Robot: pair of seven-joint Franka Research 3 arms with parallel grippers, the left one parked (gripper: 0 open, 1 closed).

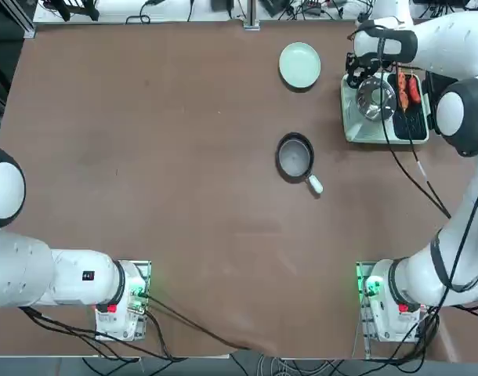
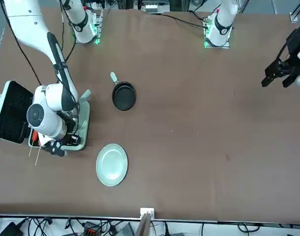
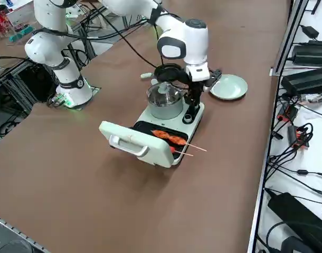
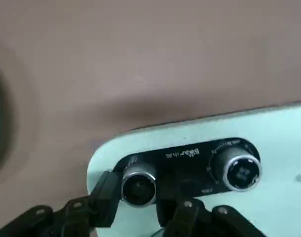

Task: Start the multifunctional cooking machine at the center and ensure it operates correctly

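The right gripper (image 4: 136,207) had its fingers clamped on one knob (image 4: 138,183) of the multifunctional cooking machine (image 3: 195,117) (lid open).

Brown table (image 1: 161,157), cables (image 3: 298,137) along its edges

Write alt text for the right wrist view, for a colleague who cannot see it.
The right gripper is shut on the left knob of the pale green cooking machine, one black finger at each side of the knob. A second silver knob sits free on the same black control strip, with brown table beyond.
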